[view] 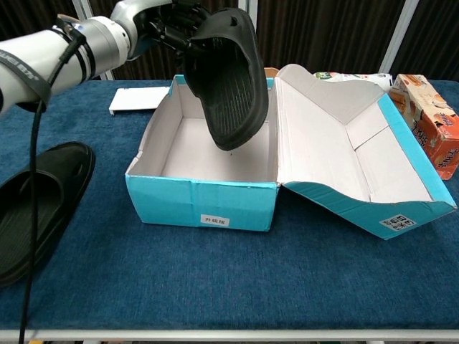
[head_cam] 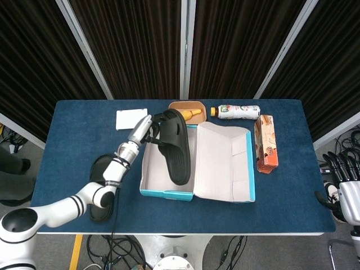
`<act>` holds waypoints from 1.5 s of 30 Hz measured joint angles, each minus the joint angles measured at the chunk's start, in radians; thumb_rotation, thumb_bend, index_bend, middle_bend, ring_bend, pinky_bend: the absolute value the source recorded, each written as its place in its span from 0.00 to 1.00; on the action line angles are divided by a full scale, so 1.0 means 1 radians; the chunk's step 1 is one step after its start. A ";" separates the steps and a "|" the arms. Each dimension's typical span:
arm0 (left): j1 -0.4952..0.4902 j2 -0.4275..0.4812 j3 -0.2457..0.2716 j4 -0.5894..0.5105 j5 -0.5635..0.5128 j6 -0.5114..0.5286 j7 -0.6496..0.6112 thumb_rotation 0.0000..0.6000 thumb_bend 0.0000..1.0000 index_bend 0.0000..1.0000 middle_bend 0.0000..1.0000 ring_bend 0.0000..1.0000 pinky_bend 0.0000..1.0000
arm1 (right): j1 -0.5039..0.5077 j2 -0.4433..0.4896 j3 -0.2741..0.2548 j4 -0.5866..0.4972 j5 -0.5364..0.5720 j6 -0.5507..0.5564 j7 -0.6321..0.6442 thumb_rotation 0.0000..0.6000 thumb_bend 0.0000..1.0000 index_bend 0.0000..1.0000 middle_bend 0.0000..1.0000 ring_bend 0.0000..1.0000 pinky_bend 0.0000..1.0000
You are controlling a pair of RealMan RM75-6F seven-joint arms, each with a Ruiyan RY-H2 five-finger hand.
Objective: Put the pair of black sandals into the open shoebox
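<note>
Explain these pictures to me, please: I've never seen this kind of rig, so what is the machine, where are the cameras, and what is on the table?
This is a two-armed robot with human-like hands, steered remotely by a person. One picture looks down from its head, the other looks forward from its chest.

The left hand holds one black sandal tilted, toe down, over the open shoebox. The second sandal lies on the blue table left of the box. The right hand shows only at the head view's right edge, beside the table and holding nothing; I can't tell how its fingers lie.

Behind the box are a white card, a brown bowl with something yellow, and a bottle lying down. An orange carton lies to the right.
</note>
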 measured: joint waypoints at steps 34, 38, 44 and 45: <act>-0.101 -0.313 0.118 0.462 0.118 -0.034 -0.246 1.00 0.00 0.51 0.51 0.62 0.45 | 0.009 0.005 0.003 -0.028 0.030 -0.038 -0.033 1.00 0.11 0.00 0.07 0.00 0.00; -0.106 -0.330 0.118 0.477 0.104 -0.061 -0.224 1.00 0.00 0.51 0.51 0.61 0.45 | 0.007 0.006 0.002 -0.026 0.033 -0.039 -0.030 1.00 0.11 0.00 0.07 0.00 0.00; -0.113 -0.352 0.110 0.513 0.078 -0.093 -0.171 1.00 0.00 0.50 0.51 0.59 0.45 | 0.005 0.007 0.002 -0.022 0.035 -0.038 -0.024 1.00 0.11 0.00 0.07 0.00 0.00; -0.113 -0.355 0.110 0.519 0.075 -0.095 -0.159 1.00 0.00 0.49 0.51 0.57 0.44 | 0.005 0.007 0.002 -0.021 0.035 -0.039 -0.023 1.00 0.11 0.00 0.07 0.00 0.00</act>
